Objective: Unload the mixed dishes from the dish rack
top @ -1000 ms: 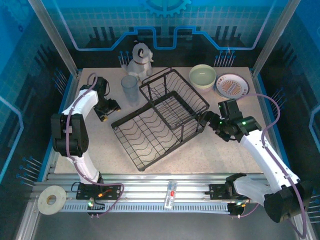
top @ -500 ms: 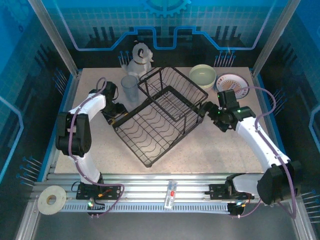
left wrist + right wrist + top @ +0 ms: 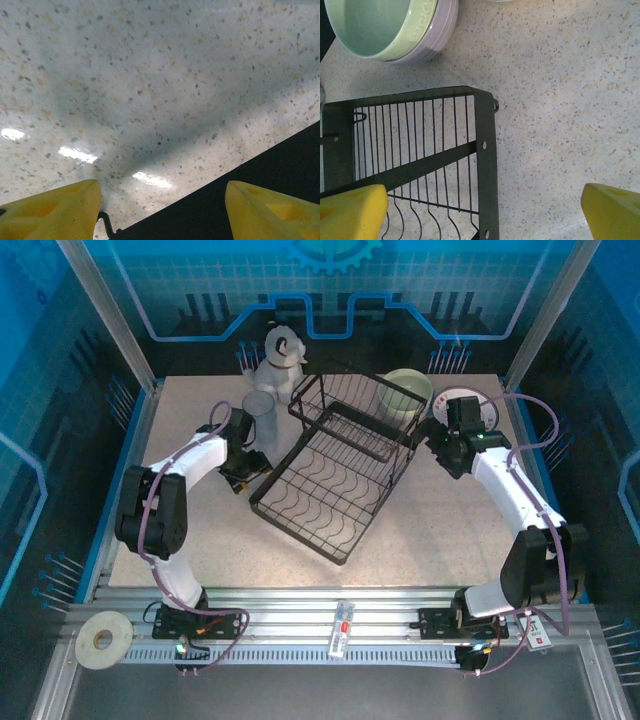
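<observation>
The black wire dish rack (image 3: 335, 475) lies slanted across the middle of the table, its raised basket tier (image 3: 350, 410) toward the back. No dishes show in it. My left gripper (image 3: 247, 470) is open at the rack's left corner, and in the left wrist view the rack's dark edge (image 3: 250, 190) runs between the yellow fingers (image 3: 55, 210). My right gripper (image 3: 426, 435) is open at the rack's right corner, with the corner post (image 3: 485, 150) between its fingers. A pale green bowl (image 3: 370, 25) sits nested in a lavender bowl (image 3: 442, 30) just behind the rack.
A clear tumbler (image 3: 258, 410) stands left of the basket tier, close to my left wrist. The grey-and-white dog figurine (image 3: 280, 352) sits at the back. An orange-rimmed white plate (image 3: 470, 396) lies at the back right, partly under my right arm. The table's front half is bare around the rack and my arms.
The rack has swung round and slid toward the back right, now overlapping the green bowl. My left gripper moved right along with it, and my right gripper moved toward the back.
</observation>
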